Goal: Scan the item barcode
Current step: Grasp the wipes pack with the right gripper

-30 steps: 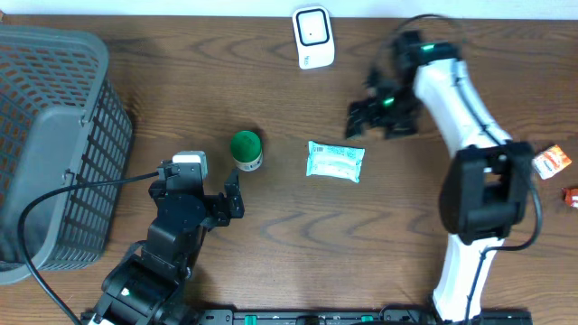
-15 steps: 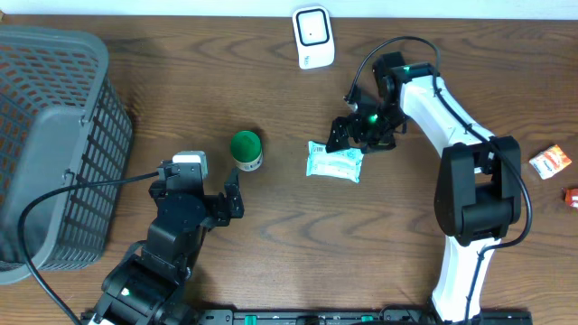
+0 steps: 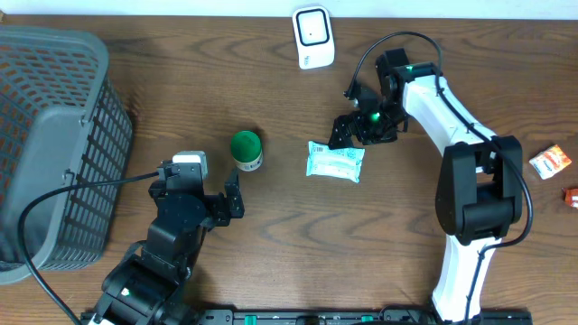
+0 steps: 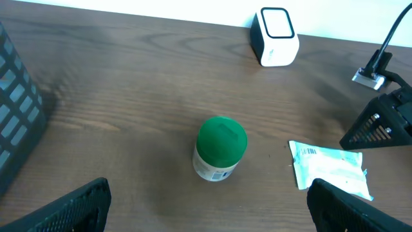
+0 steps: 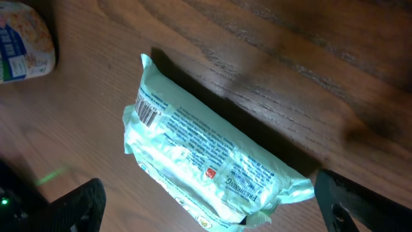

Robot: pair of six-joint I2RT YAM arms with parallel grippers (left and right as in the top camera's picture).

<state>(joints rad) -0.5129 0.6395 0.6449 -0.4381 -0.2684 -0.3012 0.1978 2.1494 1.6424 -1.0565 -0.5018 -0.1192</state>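
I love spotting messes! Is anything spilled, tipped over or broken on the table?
Nothing stands out. The green-lidded jar stands upright, the pale packet lies flat with its barcode up, and the white scanner sits upright.

Gray mesh basket [image 3: 86, 181] at left edge of wooden table [image 3: 298, 235]. Green-lidded jar [image 3: 246, 149] upright mid-table, well apart from basket. Orange-white sachet [image 3: 550, 162] at far right edge, small red item [image 3: 571, 195] near it, cut off by frame.
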